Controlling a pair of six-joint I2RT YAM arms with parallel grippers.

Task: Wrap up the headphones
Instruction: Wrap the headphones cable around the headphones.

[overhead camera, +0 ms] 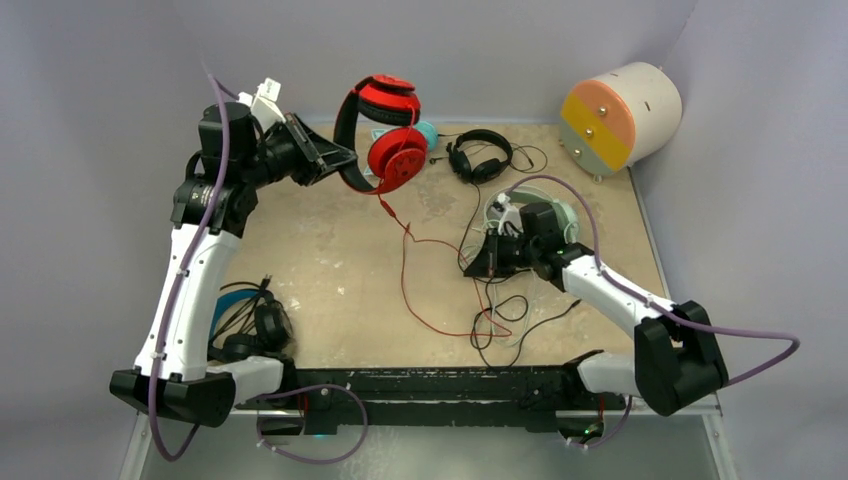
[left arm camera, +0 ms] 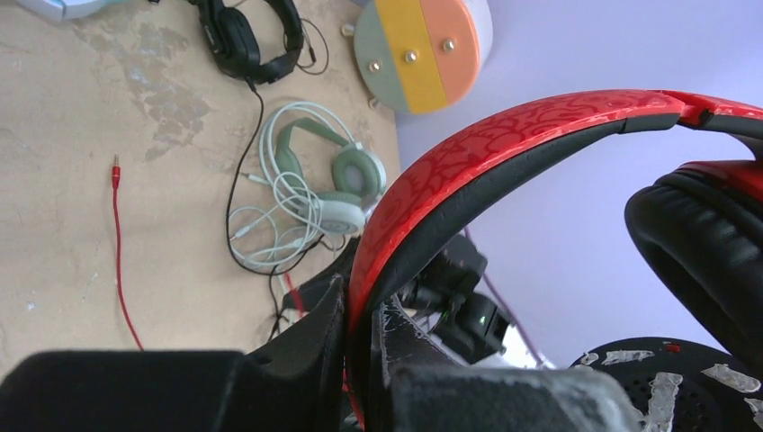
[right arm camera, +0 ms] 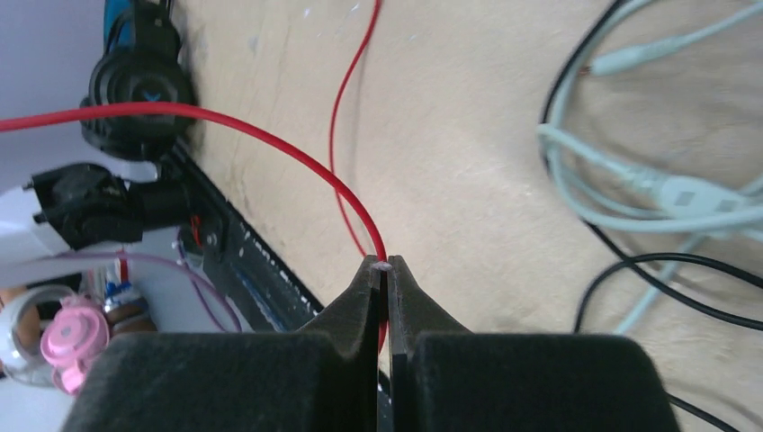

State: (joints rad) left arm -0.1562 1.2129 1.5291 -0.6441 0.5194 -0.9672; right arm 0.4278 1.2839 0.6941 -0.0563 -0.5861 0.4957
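My left gripper point(overhead camera: 345, 162) is shut on the headband of the red headphones point(overhead camera: 388, 128) and holds them raised over the back of the table. In the left wrist view the jaws point(left arm camera: 360, 290) clamp the red band point(left arm camera: 504, 135). The headphones' thin red cable point(overhead camera: 418, 268) trails down across the table. My right gripper point(overhead camera: 482, 262) is shut on this red cable point(right arm camera: 297, 153), which is pinched at the fingertips point(right arm camera: 385, 264). Mint-green headphones point(left arm camera: 346, 175) lie beside the right arm. Small black headphones point(overhead camera: 480, 155) lie at the back. Teal headphones point(overhead camera: 426, 131) peek out behind the red ones.
Black headphones with a blue band point(overhead camera: 250, 315) lie at the near left by the left arm's base. A cream drum with an orange face point(overhead camera: 620, 115) sits at the back right corner. Mint cables point(right arm camera: 675, 193) and black cables point(overhead camera: 510, 322) tangle near the right gripper.
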